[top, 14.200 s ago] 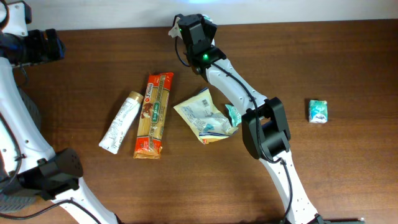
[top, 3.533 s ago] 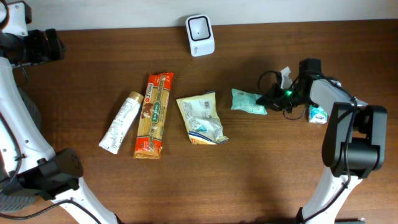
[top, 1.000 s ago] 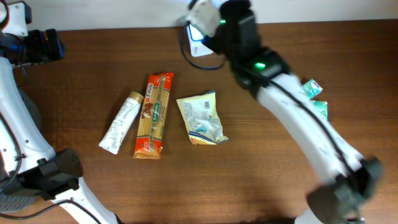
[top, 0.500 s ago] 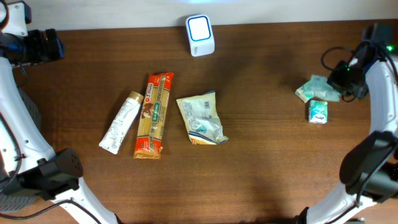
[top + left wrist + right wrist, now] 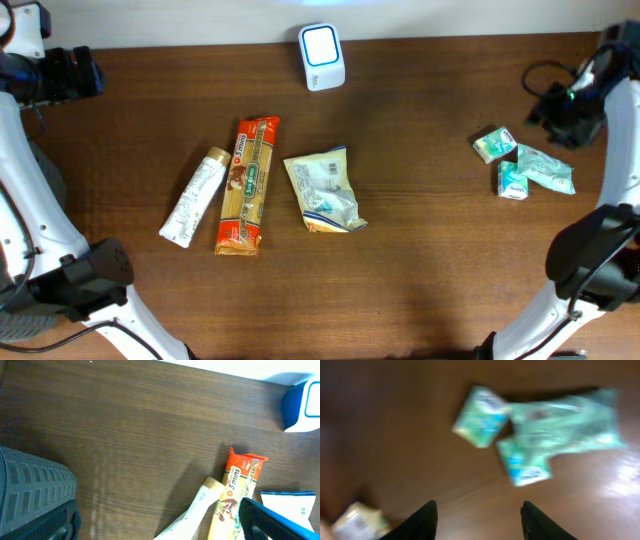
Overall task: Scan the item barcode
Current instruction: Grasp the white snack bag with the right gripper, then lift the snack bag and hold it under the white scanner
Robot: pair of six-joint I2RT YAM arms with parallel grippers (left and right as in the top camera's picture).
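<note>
The green pouch (image 5: 547, 168) lies loose at the right end of the tabletop (image 5: 430, 260), just near of the right pincer (image 5: 570, 113), whose fingers are spread and empty, beside two small green packets (image 5: 495, 145), with one scanner (image 5: 322, 44), one tube (image 5: 195, 197), one pasta pack (image 5: 247, 185) and one pale bag (image 5: 323, 190) further left.

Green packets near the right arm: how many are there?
3. The upper small packet lies at the left, the lower small packet under it, the larger pouch at their right. None seems hidden.
</note>
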